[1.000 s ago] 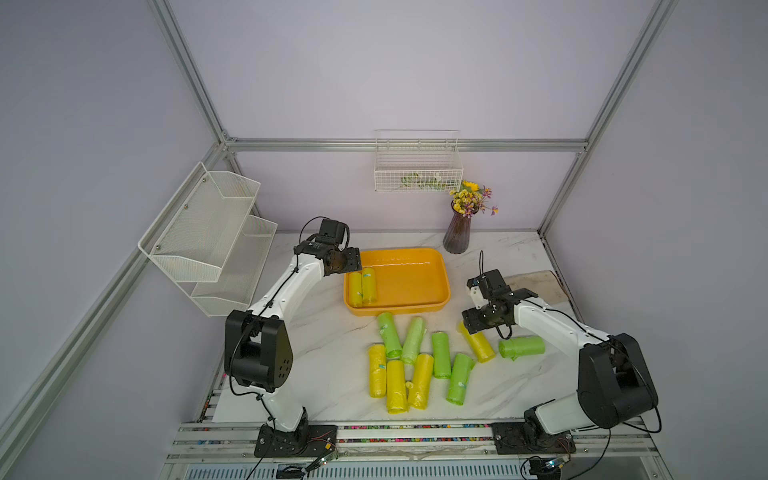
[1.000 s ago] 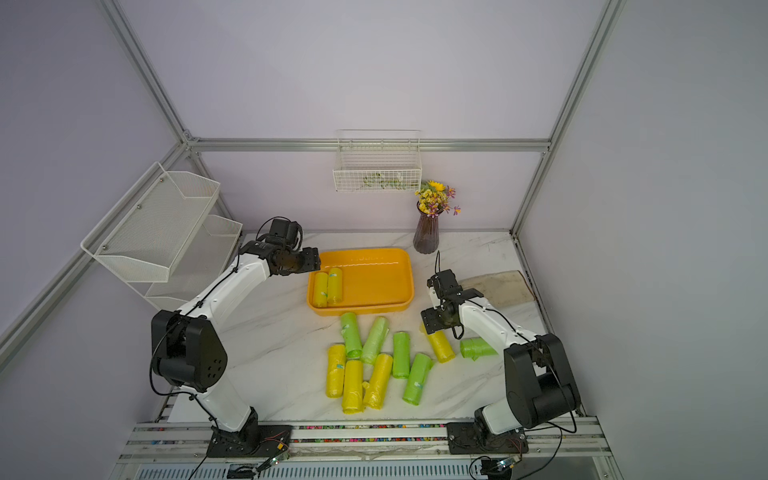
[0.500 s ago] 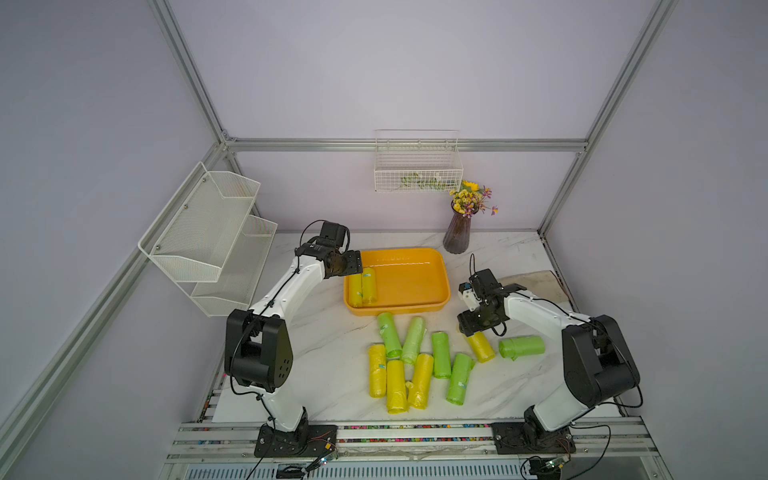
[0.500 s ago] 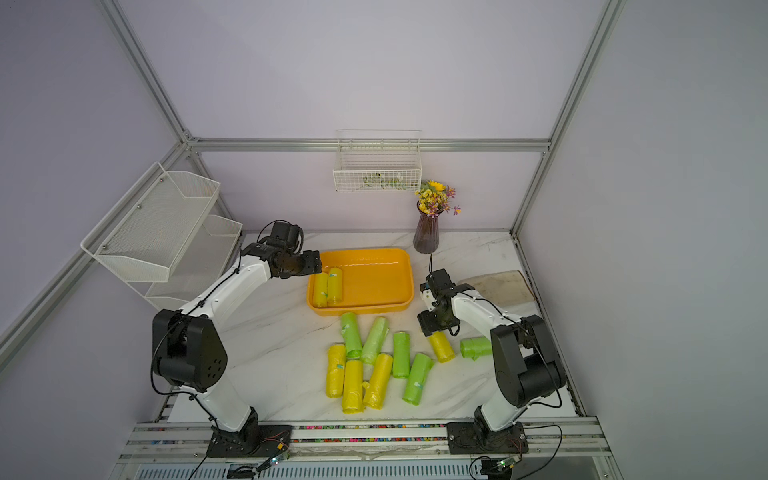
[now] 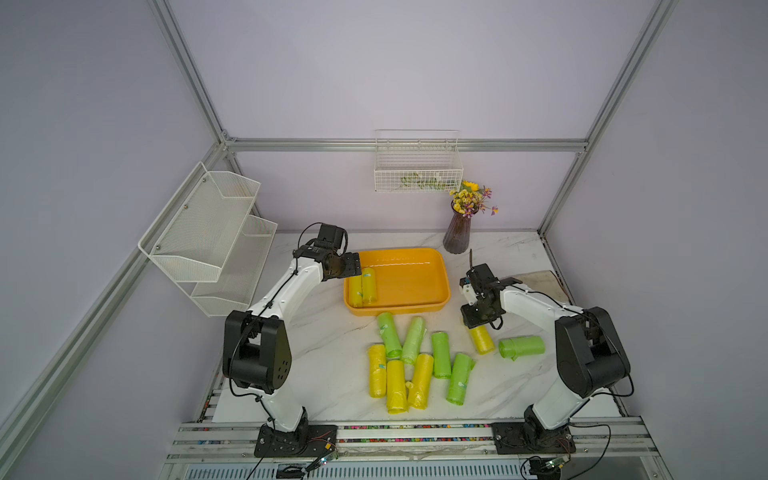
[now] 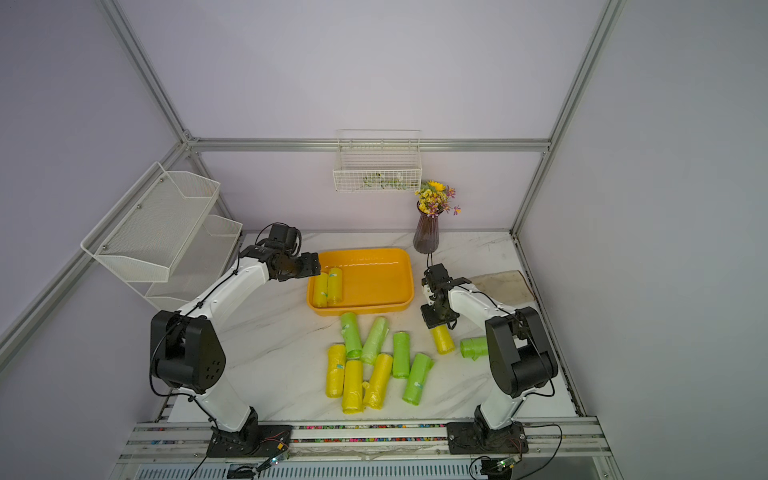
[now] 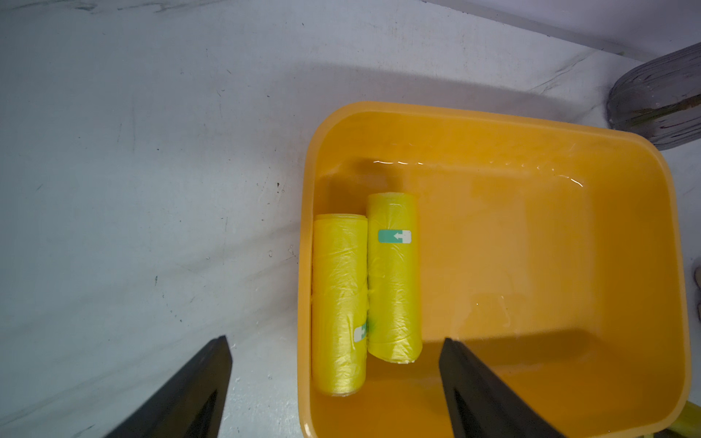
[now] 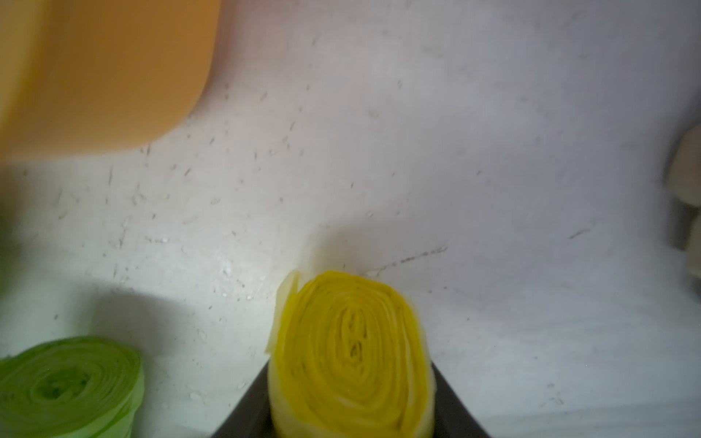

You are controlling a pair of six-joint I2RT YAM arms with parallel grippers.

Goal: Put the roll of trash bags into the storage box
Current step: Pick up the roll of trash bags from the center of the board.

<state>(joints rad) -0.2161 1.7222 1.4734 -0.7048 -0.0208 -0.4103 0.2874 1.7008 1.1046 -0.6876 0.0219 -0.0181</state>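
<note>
While the left gripper (image 7: pixel 335 338) gapes empty, the right gripper (image 8: pixel 349 383) clamps a yellow roll (image 5: pixel 482 340) on the marble tabletop (image 5: pixel 332 345).

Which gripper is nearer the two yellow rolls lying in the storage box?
Left. The left gripper hangs open right by the two yellow rolls; the right gripper is past the opposite end of the storage box, shut on another yellow roll.

Left gripper (image 5: pixel 352 266) spread wide, arm outstretched; right gripper (image 5: pixel 478 323) clamped tight, wrist angled downward
</note>
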